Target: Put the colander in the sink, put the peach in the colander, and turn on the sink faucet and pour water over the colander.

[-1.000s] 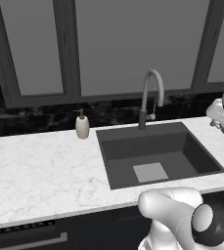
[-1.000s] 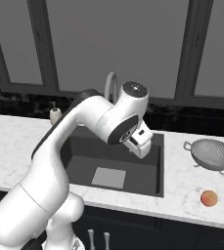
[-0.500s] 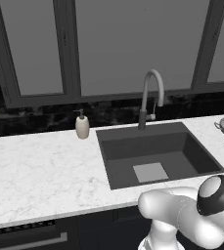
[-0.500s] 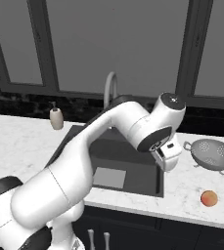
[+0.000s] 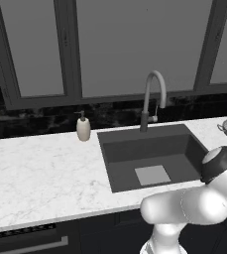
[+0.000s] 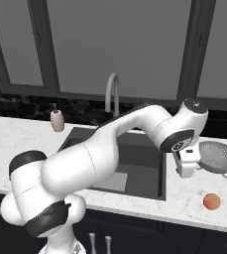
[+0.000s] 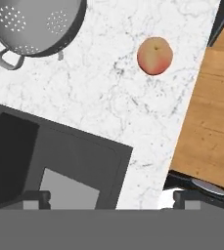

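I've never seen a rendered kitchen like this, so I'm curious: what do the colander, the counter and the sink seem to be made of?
The colander looks like light-grey metal with a dull sheen, dotted with small holes. The counter looks like polished white marble or an imitation of it, going by its grey veining. The sink is matte dark grey, perhaps composite or coated metal; the look leaves that open.

Base cams sit behind arm, left and right, looking forward-down, both covering sink (image 5: 149, 154) and faucet (image 6: 112, 94); hand cam looks straight down, close, over counter (image 7: 108, 97) right of sink
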{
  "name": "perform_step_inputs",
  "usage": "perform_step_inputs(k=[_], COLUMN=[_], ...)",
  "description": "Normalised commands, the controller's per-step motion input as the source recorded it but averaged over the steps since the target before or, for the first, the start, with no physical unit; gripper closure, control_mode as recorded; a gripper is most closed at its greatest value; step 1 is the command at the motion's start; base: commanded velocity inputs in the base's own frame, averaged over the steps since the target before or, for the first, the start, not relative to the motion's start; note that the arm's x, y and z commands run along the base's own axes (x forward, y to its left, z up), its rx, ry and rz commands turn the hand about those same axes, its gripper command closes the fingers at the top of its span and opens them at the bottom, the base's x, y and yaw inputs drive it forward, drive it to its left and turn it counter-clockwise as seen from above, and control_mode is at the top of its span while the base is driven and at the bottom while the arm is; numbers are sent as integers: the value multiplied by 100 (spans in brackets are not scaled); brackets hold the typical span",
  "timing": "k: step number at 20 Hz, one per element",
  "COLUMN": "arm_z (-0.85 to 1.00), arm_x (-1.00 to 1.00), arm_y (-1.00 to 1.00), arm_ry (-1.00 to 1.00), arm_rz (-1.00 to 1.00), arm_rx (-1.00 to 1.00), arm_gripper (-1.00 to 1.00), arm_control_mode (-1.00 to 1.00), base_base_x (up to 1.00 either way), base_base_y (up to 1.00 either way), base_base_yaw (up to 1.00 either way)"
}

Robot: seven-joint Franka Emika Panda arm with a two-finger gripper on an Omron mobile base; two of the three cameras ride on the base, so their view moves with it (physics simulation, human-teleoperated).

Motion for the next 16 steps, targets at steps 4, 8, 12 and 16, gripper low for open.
perform_step_inputs(k=[4, 8, 12, 16], arm_z=[-40, -31, -14, -20], arm_x=[21, 29, 44, 45], arm_y=[-53, -45, -40, -40], arm_ry=[0, -4, -10, -5], arm_rz=[-30, -26, -16, -9], arm_rx=[2, 3, 4, 4], arm_gripper=[-100, -100, -100, -100], arm_control_mode=[-100, -100, -100, -100], base_base_x=[0, 0, 0, 0], base_base_y=[0, 0, 0, 0], base_base_yaw=[0, 0, 0, 0])
